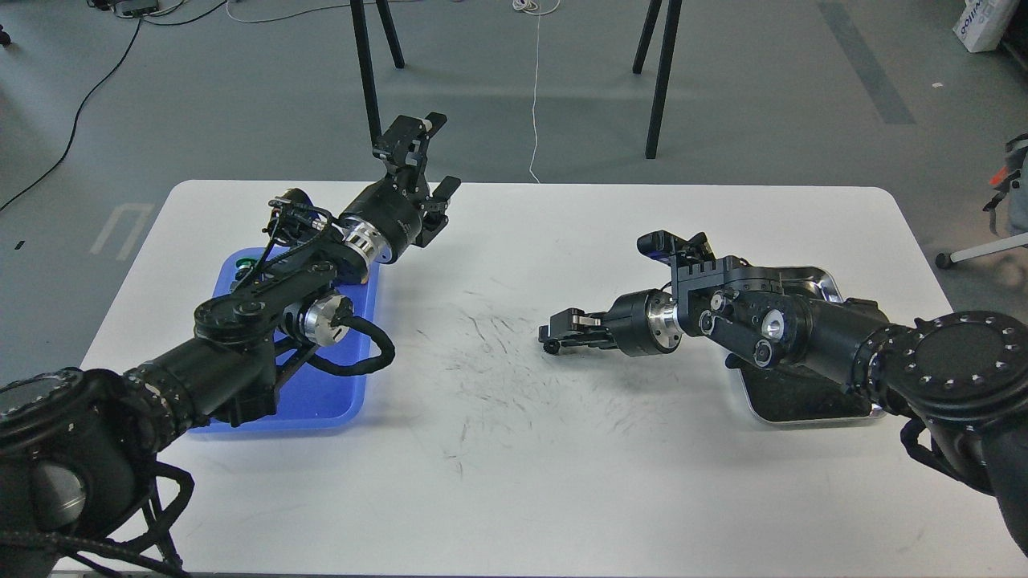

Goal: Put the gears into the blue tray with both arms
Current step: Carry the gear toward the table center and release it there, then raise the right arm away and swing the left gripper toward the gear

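Observation:
A tiny black gear point(551, 346) shows at the tip of my right gripper point(556, 337), which lies low over the middle of the white table and looks shut on it. The right arm reaches leftward from above the silver tray. The blue tray point(329, 401) lies at the table's left, largely covered by my left arm. My left gripper point(444, 154) is raised beyond the tray's far right corner, near the table's back edge, open and empty. Whatever gears lie in the blue tray are hidden by the arm.
A silver tray with black lining point(815, 277) sits at the right under my right arm. A small green object point(248, 263) peeks out at the blue tray's far left corner. Black stand legs point(365, 72) rise behind the table. Scuff marks cover the table's middle.

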`<control>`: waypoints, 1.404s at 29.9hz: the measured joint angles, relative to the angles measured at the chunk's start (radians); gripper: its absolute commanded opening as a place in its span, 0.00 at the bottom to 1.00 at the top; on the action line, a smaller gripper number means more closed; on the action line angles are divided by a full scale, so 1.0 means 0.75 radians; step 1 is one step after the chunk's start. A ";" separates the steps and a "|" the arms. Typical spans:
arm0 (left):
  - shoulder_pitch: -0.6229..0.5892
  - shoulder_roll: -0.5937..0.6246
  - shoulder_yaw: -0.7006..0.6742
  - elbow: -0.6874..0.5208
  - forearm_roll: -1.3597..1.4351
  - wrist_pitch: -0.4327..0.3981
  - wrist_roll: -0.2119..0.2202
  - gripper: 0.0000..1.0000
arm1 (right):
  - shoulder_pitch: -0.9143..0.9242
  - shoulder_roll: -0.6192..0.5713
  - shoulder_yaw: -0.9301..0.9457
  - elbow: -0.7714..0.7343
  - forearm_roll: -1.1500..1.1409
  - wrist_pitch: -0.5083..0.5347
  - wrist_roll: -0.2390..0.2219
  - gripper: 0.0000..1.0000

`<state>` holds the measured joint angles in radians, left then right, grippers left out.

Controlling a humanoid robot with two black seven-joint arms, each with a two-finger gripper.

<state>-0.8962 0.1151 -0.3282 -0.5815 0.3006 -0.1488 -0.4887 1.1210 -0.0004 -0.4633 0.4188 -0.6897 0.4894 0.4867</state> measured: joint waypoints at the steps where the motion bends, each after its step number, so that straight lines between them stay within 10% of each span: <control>1: 0.000 0.000 0.000 0.000 0.000 0.000 0.000 1.00 | 0.012 0.000 0.003 0.003 0.000 0.000 0.001 0.71; 18: 0.004 0.010 0.000 0.000 -0.002 -0.002 0.000 1.00 | 0.211 0.001 0.175 -0.094 0.009 -0.046 0.003 0.95; 28: 0.004 0.013 0.025 -0.002 0.092 -0.004 0.000 1.00 | 0.174 0.001 0.744 -0.393 0.101 -0.104 0.003 0.97; 42: -0.044 -0.016 0.029 -0.032 0.698 0.000 0.000 1.00 | 0.237 0.001 0.783 -0.411 0.530 -0.140 0.002 0.98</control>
<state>-0.9290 0.1030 -0.3067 -0.6052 0.8238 -0.1489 -0.4887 1.2986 0.0001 0.1237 0.1104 -0.2920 0.3847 0.4885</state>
